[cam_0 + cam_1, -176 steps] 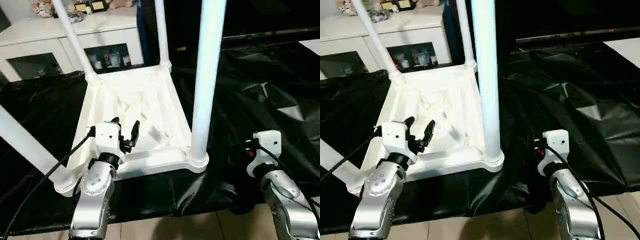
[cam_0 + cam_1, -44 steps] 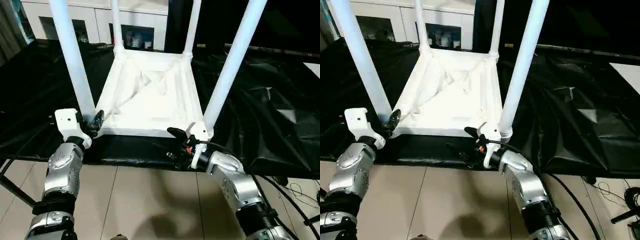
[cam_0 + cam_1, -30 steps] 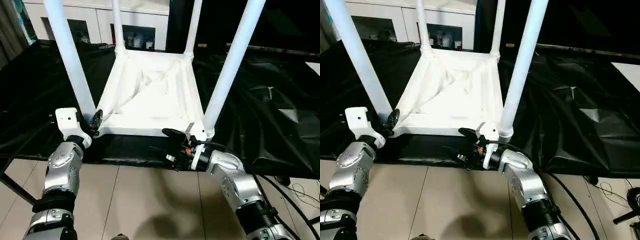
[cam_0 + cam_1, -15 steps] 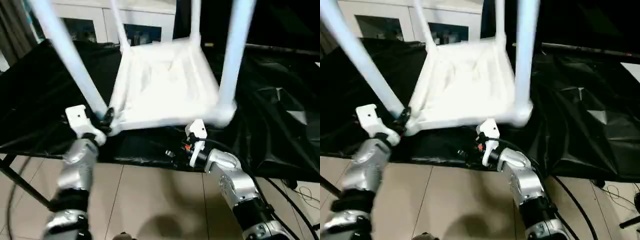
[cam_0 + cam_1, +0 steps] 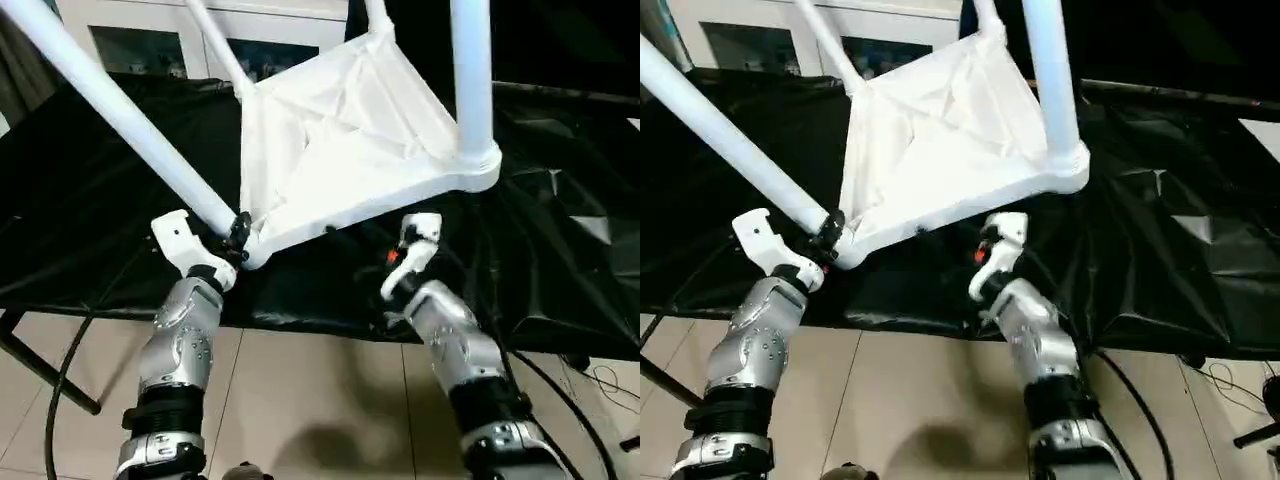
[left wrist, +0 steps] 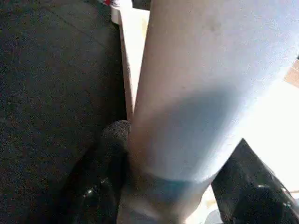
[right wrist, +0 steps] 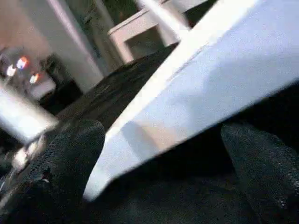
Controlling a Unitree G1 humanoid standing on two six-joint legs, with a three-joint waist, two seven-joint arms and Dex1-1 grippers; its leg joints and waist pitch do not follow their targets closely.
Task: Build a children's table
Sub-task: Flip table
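The children's table (image 5: pixel 340 140) stood inverted and tilted on the black-draped bench (image 5: pixel 90 190), legs upward. The left end effector (image 5: pixel 236 232) gripped the near-left leg (image 5: pixel 120 110) at its base. The right end effector (image 7: pixel 154 154) stood wide open beneath the tabletop's raised near edge.

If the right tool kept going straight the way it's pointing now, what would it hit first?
Most likely the underside edge of the children's table, tilted just above the right tool; its open fingers are still just short of that edge, though depth is unclear.

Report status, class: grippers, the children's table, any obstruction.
Left gripper shut on near-left leg at its base. Right gripper open beneath the tabletop edge. Table upside down, tilted, right side raised off black cloth. No obstruction seen.
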